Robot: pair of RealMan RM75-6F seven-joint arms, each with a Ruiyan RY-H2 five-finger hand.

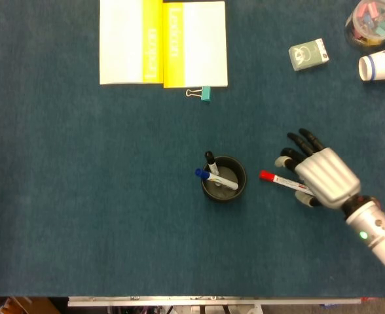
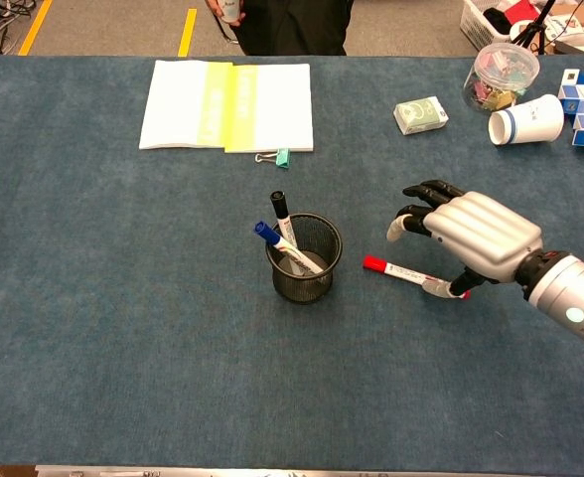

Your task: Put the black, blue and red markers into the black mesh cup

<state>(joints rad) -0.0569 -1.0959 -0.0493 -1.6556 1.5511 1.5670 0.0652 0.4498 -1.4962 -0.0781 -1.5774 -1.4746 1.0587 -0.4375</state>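
Counter (image 1: 81, 196), blue cloth surface, carrying everything I list here. Open booklet (image 1: 163, 42), white and yellow pages, flat at the far side; a teal binder clip (image 1: 204, 93) lies just beside its near edge. My right hand (image 1: 320, 175) comes next in size: silver back up, dark fingers (image 2: 426, 191) spread and curved downward over the tail end of the red marker (image 1: 281, 182), thumb beside the barrel in the chest view; I cannot tell from either camera whether it actually grips the marker or only covers it. My left hand appears in neither view. Black mesh cup (image 2: 304, 260), upright near the middle of the counter, well to the left of the right hand in my views. Clear tub (image 1: 372, 23) of coloured clips at the far right corner, with a white paper cup (image 1: 380, 64) on its side just near it and a small pale green box (image 1: 308, 53) a little further left. Red marker, white barrel with red cap, lying flat on the counter between cup and hand, cap end pointing toward the cup, apart from it. Blue marker (image 2: 284, 247) and black marker (image 2: 281, 216), both standing tilted inside the mesh cup, caps poking above the rim on its left side.
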